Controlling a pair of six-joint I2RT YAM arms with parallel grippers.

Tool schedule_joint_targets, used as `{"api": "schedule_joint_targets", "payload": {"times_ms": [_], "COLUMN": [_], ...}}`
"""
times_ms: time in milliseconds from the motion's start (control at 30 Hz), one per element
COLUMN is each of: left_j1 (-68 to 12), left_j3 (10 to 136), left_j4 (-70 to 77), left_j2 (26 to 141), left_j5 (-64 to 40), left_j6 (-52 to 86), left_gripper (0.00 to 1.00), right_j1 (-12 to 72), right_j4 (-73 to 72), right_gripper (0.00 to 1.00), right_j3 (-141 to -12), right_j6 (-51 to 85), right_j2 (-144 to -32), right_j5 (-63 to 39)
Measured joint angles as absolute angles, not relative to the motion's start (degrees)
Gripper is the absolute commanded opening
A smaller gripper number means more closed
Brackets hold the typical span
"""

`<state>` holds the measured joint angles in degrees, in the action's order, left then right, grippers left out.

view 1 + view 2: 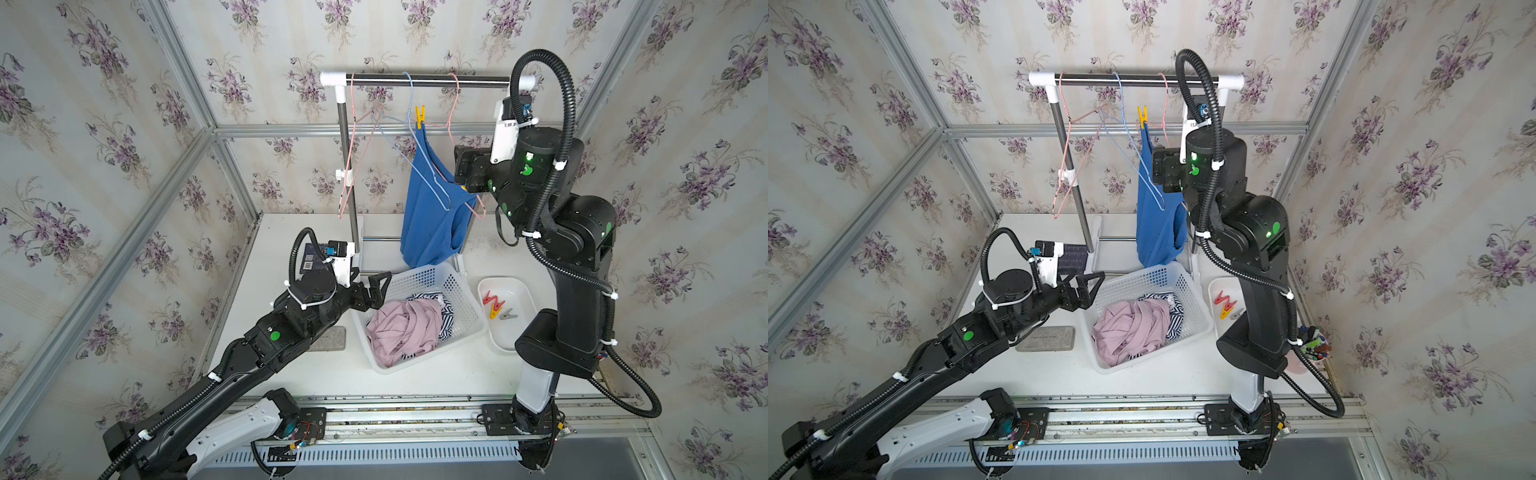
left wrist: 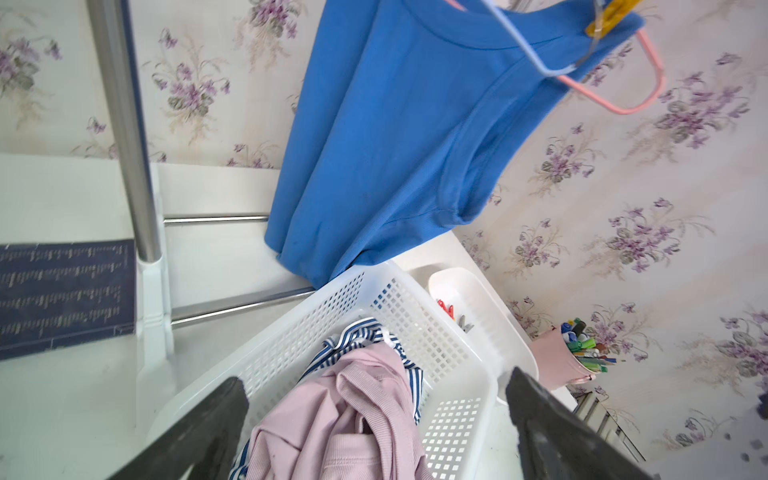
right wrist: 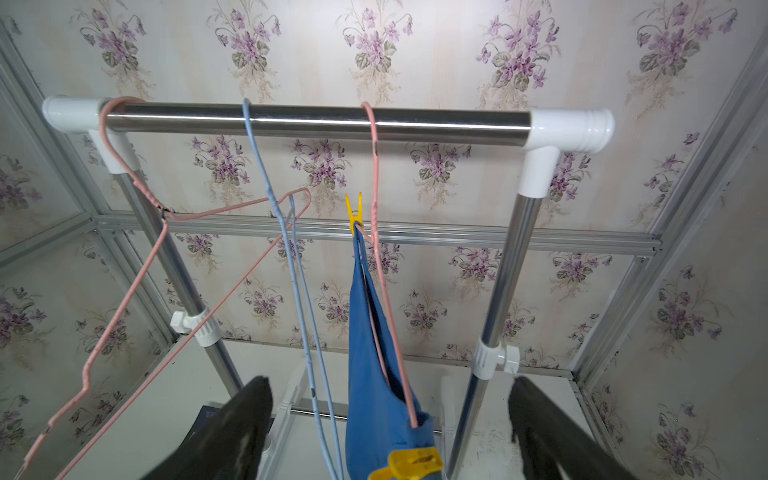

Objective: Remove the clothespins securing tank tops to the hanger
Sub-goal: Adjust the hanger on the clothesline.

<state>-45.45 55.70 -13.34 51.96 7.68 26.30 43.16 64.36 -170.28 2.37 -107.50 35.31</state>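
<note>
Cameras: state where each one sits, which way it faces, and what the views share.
Top views: high at the front, looking down and back at the rack, basket, tray; left arm and right arm show.
Left wrist: low beside the basket, looking across it up at the blue top; open left end effector frames the view.
Right wrist: raised, facing the rail; open right end effector shows.
Shared: all views show the blue top.

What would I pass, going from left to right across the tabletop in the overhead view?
In a top view: grey pad → left gripper, open → white basket → white tray holding loose clothespins.
</note>
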Motion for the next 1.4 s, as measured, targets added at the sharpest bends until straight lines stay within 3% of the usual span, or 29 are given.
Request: {"api": "schedule_joint_targets", "payload": {"times_ms": [267,433,900,1000,1100,1167,1400], "left_j1": [-52.5,-55.6,-59.7,-59.9,-59.9,-59.9,-59.9], "left_j3": [61.3,64.7,69.3,69.5,69.9,70.1,70.5], "left_j4": [-12.1,-11.9,-11.2,-11.2,-11.2,-11.2,-10.8], "left_j2": [55.0,56.7,60.8,60.9,61.3,61.3,60.7], "left_j5": [12.4,15.0,20.9,22.3,22.9,23.0,22.7], "left_j6": [17.4,13.9,10.6,9.7,8.7,7.7,5.5], "left_gripper": [0.99,0.99,0.99,0.99,0.99,0.99,0.99], "right_j1": [24.8,20.9,17.3,17.2,17.3,17.4,17.3], "right_j4": [64.1,64.5,62.0,60.1,47.6,44.2,28.7], "right_gripper": [0.87,0.81,0.84,0.86,0.92,0.93,0.94], "right_j3": [-168.4,-170.3,-168.5,-155.9,-123.0,-109.2,-100.7], "right_j6": [5.2,7.6,7.1,7.1,6.5,6.2,6.4], "right_j2": [-106.9,-110.0,-108.7,-101.8,-83.9,-74.0,-66.8], "right_j5": [15.3,5.3,9.1,13.0,13.1,12.0,9.7]}}
